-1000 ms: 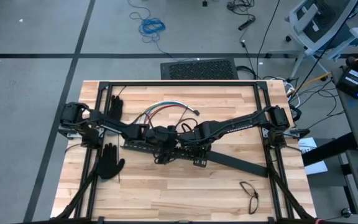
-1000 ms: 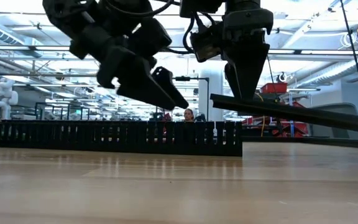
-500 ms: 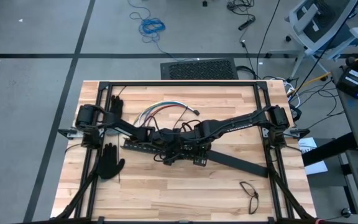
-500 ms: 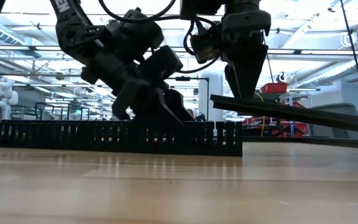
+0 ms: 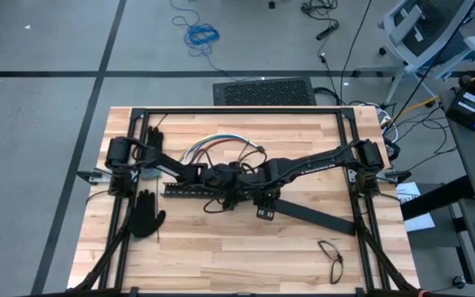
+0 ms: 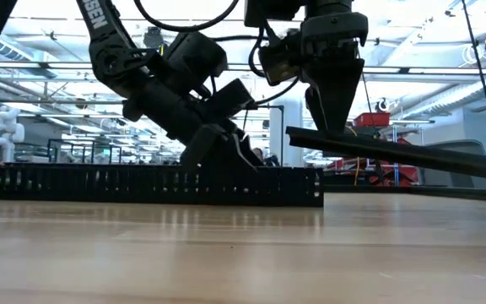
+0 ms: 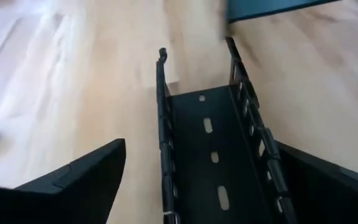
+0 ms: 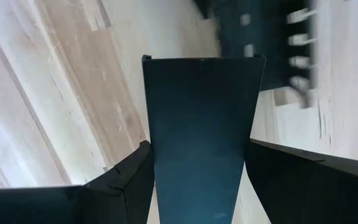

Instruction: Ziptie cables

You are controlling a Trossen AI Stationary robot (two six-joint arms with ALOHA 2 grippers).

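Observation:
The cables (image 5: 218, 145), a loose bundle of red, white, blue and yellow-green wires, lie on the table beyond both arms, untouched. I can make out no straight zipties. My left gripper (image 7: 201, 146) is open and tipped down over the black slotted channel (image 5: 192, 191), with one finger on each side of its walls. In the low view one finger dips in front of the channel (image 6: 142, 181). My right gripper (image 8: 197, 143) points down, shut on the end of a flat black bar (image 5: 312, 216). My left gripper straddles the slotted channel near one end, slanting down along it. One finger (image 7: 319, 186) lies close to a slotted wall (image 7: 263, 140); I cannot tell whether it touches. My right gripper pinches the flat black bar near its end (image 8: 201, 106), one finger at each long edge. The fingers come from above, pointing down. That end (image 6: 298, 135) stands above the table.
Two black gloves lie at the table's left, one far (image 5: 152, 140) and one near (image 5: 144, 214). A thin dark loop (image 5: 332, 256) lies near the table's right near corner. A black frame (image 5: 237, 111) runs round the table's edges.
My left gripper has moved down and toward the table's right, from above the slotted channel to astride it, tipping steeper. One finger now reaches down in front of the channel's wall in the low view.

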